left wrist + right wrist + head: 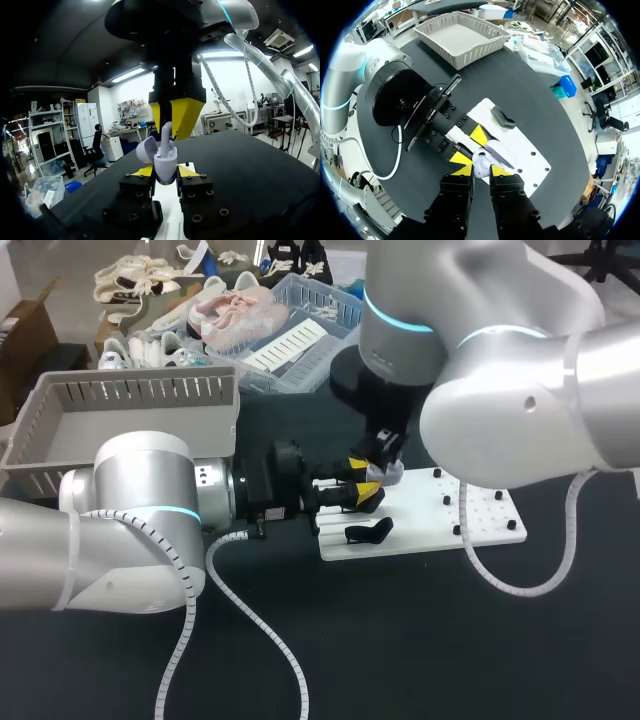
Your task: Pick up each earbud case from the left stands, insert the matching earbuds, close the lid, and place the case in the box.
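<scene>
My left end effector (166, 173) is clamped on the lavender earbud case (165, 164), whose lid stands open, and holds it over the white board (420, 528) on the dark counter (400, 640). My right end effector (177, 117) hangs directly above the case, pinched shut on a pale earbud (165, 134) whose lower end sits in the case. The grey box (130, 410) stands well apart, at the counter's left.

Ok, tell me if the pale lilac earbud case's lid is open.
Open: the lid is swung aside from the pale lilac earbud case.
</scene>
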Robot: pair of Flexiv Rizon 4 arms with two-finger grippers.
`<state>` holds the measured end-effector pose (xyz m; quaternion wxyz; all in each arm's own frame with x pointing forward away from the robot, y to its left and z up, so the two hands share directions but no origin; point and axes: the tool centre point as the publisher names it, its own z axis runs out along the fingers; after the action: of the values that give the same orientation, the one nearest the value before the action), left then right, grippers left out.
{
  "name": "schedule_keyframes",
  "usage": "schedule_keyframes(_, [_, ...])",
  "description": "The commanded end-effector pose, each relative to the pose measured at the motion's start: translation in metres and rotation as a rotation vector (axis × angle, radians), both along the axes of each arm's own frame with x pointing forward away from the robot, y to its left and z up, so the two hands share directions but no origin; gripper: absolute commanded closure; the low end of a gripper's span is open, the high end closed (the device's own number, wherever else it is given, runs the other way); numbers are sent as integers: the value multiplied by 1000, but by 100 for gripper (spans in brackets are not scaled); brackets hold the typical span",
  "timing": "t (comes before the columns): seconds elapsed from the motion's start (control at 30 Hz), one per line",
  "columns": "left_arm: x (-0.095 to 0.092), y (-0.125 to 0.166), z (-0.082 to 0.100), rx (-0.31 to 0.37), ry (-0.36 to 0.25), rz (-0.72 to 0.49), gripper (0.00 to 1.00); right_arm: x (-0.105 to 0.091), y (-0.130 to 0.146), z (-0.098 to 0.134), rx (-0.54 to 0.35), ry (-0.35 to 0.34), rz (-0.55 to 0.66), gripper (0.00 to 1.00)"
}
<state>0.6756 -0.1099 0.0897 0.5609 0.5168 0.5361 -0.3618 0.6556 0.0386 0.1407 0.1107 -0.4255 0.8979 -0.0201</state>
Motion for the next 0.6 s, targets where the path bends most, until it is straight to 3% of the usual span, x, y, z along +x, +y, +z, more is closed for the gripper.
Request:
schedule_keyframes(0.03, [-2,-1,0,0,-4,10,100,-3,-1,-1,4,1,2,100])
schedule_keyframes(0.6, [-2,-1,0,0,-4,10,100,-3,1,-2,3,9,1,100])
